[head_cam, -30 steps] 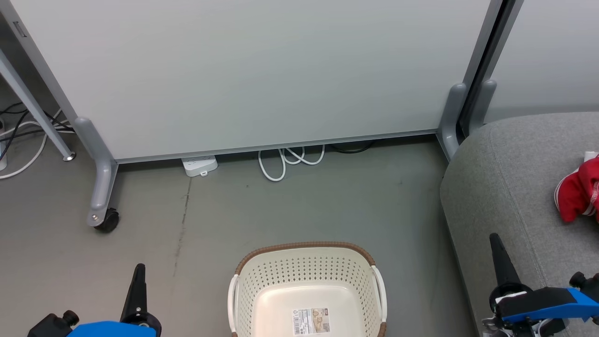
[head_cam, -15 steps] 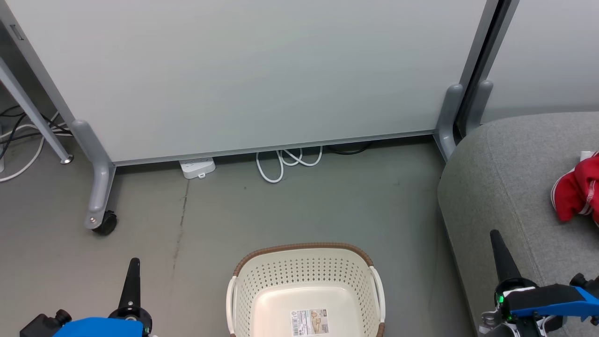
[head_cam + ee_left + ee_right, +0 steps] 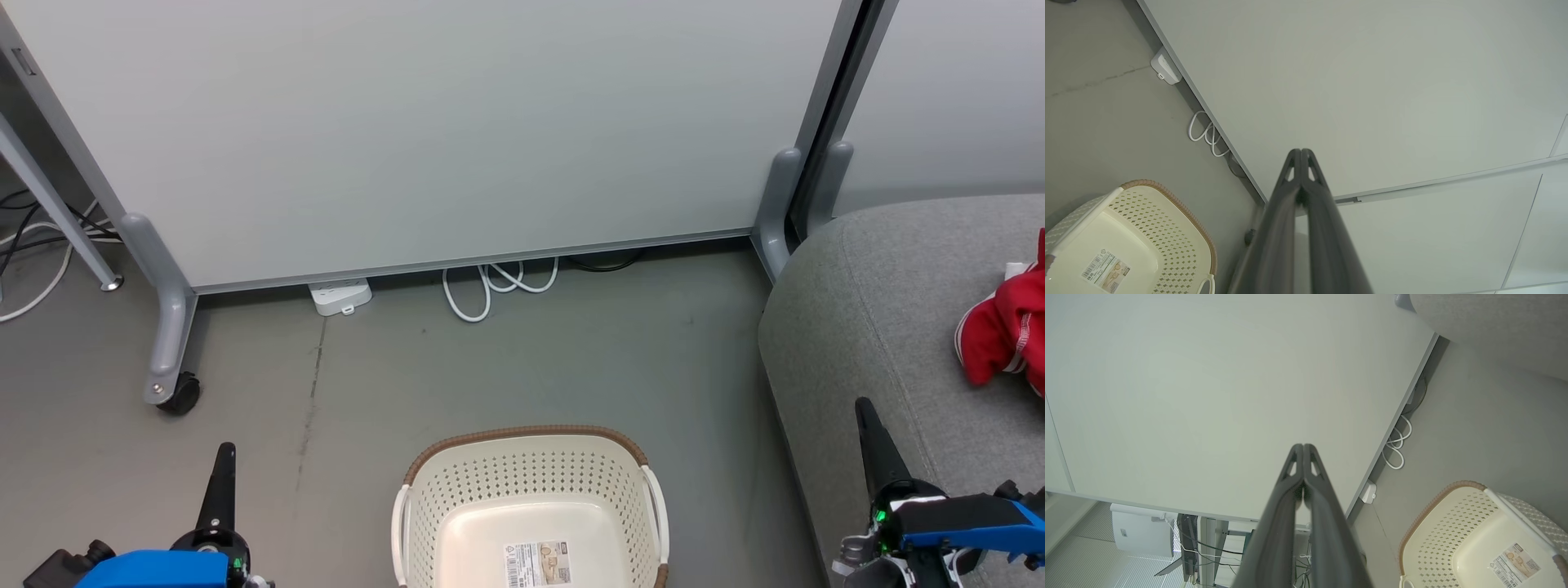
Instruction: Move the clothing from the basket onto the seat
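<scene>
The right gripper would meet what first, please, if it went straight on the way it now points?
Most likely the pale partition panel: the right gripper points at it with nothing between, though depth is unclear.

Even, soft light; sharp pictures.
</scene>
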